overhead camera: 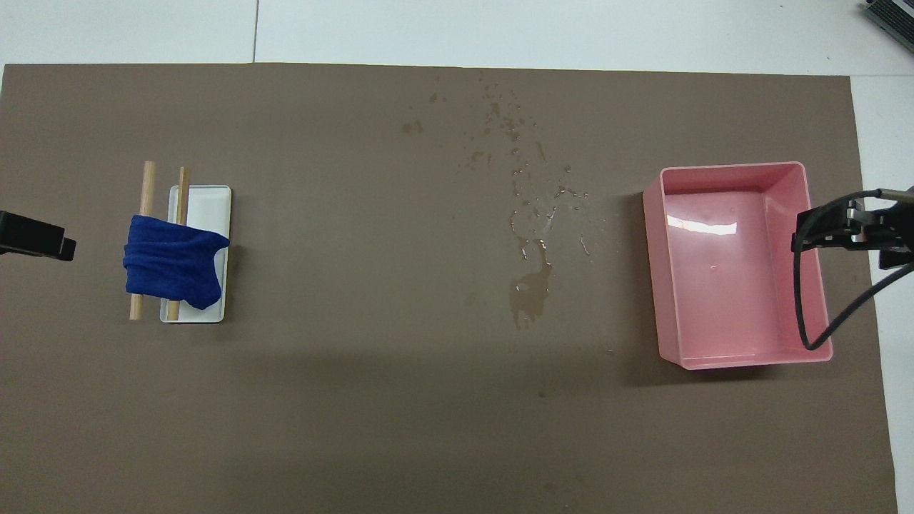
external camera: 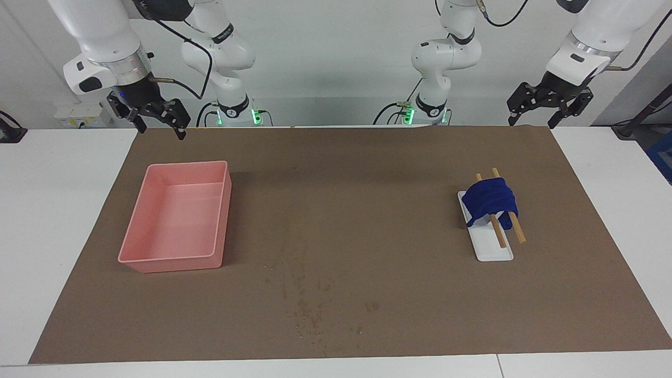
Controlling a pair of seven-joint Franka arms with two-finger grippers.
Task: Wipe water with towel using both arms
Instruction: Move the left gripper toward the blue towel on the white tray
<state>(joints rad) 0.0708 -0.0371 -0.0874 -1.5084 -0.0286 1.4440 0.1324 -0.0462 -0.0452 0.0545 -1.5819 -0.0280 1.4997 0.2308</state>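
Observation:
The deep-blue towel [external camera: 491,199] hangs over two wooden sticks of a white rack [external camera: 493,252] toward the left arm's end of the table; it also shows in the overhead view [overhead camera: 171,268]. Spilled water [overhead camera: 532,285] lies as a puddle and droplets on the brown mat, between the rack and the pink tray; in the facing view [external camera: 310,310] it shows as dark spots. My left gripper [external camera: 531,124] is open and empty, raised over the mat's edge by the robots. My right gripper [external camera: 163,133] is open and empty, raised over the mat's edge near the tray.
A pink tray [external camera: 173,257] stands on the brown mat [external camera: 367,210] toward the right arm's end, with nothing in it; the overhead view shows its rim [overhead camera: 742,360]. White table surface surrounds the mat.

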